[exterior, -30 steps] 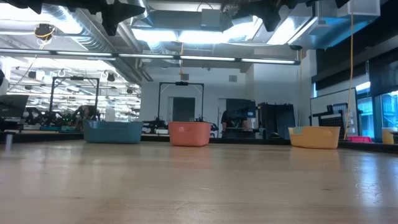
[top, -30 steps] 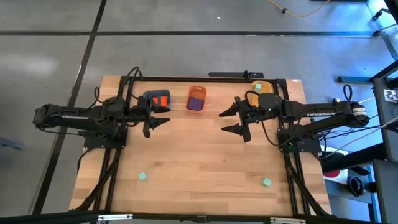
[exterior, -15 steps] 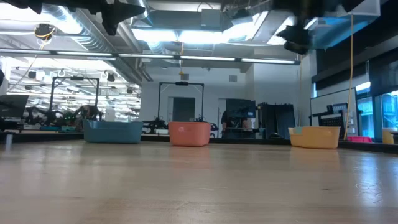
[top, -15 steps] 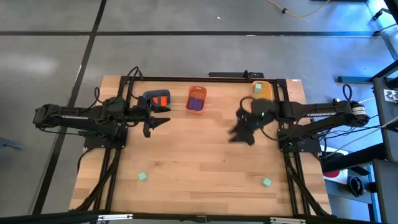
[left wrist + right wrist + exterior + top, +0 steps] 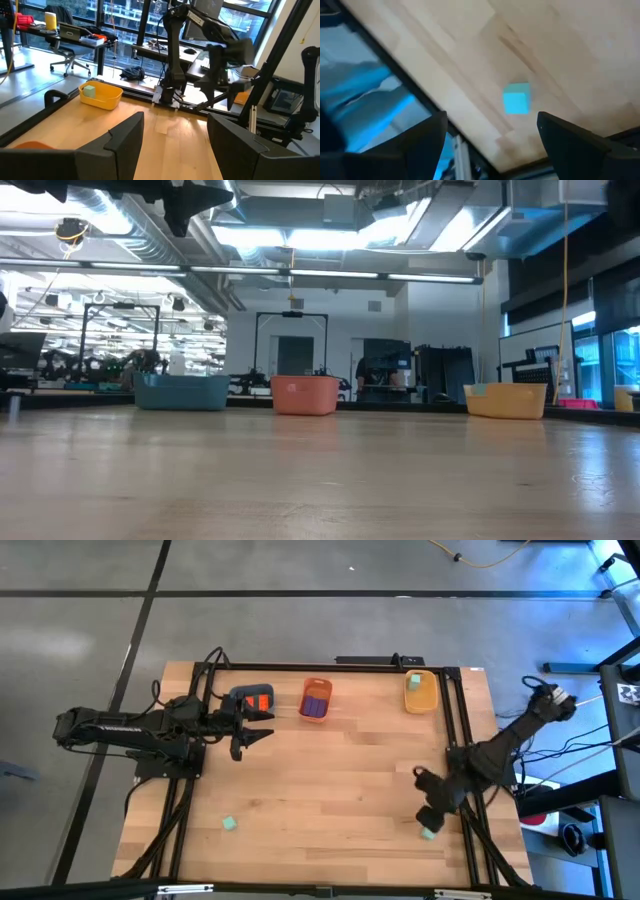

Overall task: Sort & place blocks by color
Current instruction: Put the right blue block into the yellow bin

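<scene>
My right gripper [image 5: 424,800] [image 5: 492,145] is open and hovers near the table's near right corner. A mint-green cube [image 5: 428,832] [image 5: 516,99] lies flat on the wood just ahead of it, untouched. A second mint cube [image 5: 229,823] sits near the near left. My left gripper [image 5: 266,726] [image 5: 175,145] is open and waits beside the blue-grey tray [image 5: 252,700], which holds orange-red bricks. The orange tray [image 5: 317,700] holds purple bricks. The yellow tray [image 5: 420,692] [image 5: 101,95] holds a mint cube [image 5: 89,90].
The three trays stand in a row along the far edge, also seen in the low view: blue-grey tray [image 5: 182,391], orange tray [image 5: 305,394], yellow tray [image 5: 506,400]. A dark rail [image 5: 466,830] runs along the table's right edge, close to the right gripper.
My right gripper has swung from the table's far middle, by the yellow tray, toward the near right corner and down over the mint cube, turning as it went. It has left the low view. The left arm has kept still.
</scene>
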Tool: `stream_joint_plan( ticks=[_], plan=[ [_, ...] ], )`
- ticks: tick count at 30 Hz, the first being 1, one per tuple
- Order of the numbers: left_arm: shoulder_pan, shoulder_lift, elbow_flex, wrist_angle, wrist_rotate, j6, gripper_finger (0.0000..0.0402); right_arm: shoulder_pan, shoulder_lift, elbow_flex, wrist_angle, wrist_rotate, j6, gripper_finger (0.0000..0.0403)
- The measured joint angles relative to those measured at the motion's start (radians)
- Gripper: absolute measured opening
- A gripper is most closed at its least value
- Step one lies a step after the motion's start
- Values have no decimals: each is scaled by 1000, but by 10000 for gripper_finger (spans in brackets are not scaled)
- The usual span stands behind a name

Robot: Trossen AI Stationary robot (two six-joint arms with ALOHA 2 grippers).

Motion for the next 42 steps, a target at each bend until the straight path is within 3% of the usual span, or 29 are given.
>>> stream_joint_plan(
  ticks=[3, 7, 22, 36, 42],
  plan=[
    [0, 0, 0, 0, 0, 0, 211, 87, 59, 0, 0, 61, 76, 312],
    [0, 0, 0, 1, 0, -4, 211, 136, 169, 0, 0, 45, 110, 312],
    [0, 0, 0, 9, 0, -4, 211, 143, 433, 0, 127, -15, 88, 312],
    [0, 0, 0, 9, -16, -4, 211, 142, 553, 4, 129, -47, -28, 310],
    [0, 0, 0, 9, -22, -4, 211, 142, 555, 4, 129, -46, -37, 274]
  ],
)
